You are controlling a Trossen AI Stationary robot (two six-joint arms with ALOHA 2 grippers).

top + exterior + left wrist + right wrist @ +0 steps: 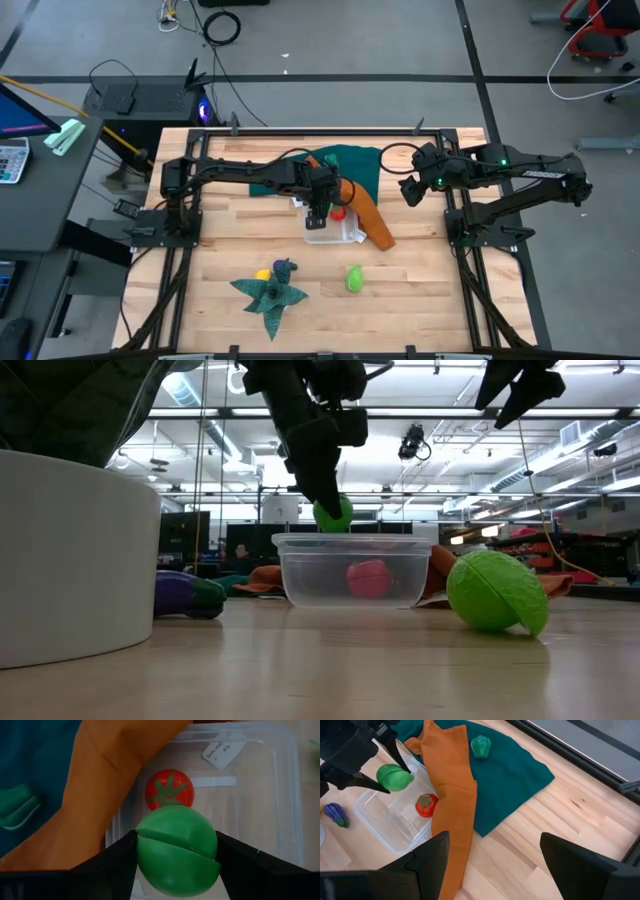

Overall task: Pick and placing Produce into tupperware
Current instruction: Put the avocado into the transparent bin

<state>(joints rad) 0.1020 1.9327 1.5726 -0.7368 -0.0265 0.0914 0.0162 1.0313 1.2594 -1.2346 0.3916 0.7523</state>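
My left gripper (318, 214) hangs over the clear tupperware (350, 572), shut on a round green toy produce piece (176, 850). A red tomato (169, 789) lies on the tupperware's floor, near its white label (218, 752). A light green piece (354, 279) rests on the table near the front. A yellow piece (263, 274) and a purple one (286, 267) sit by the star-shaped dark green plant (270, 295). A dark green pepper (481, 746) lies on the teal cloth (515, 775). My right gripper (410, 190) is open, raised to the tupperware's right. My left gripper pinches the round green piece between its two fingers, one finger (120, 857) on each side (142, 852) of it. The fingers come from above, pointing down. The piece is lifted clear, just above the tupperware's rim (350, 538).
The long orange cloth (365, 215) lies along the tupperware's right side and partly over the teal cloth. A large white round object (70, 560) stands close to the low camera. Bare wood shows to the right (430, 270) and left of the tupperware.
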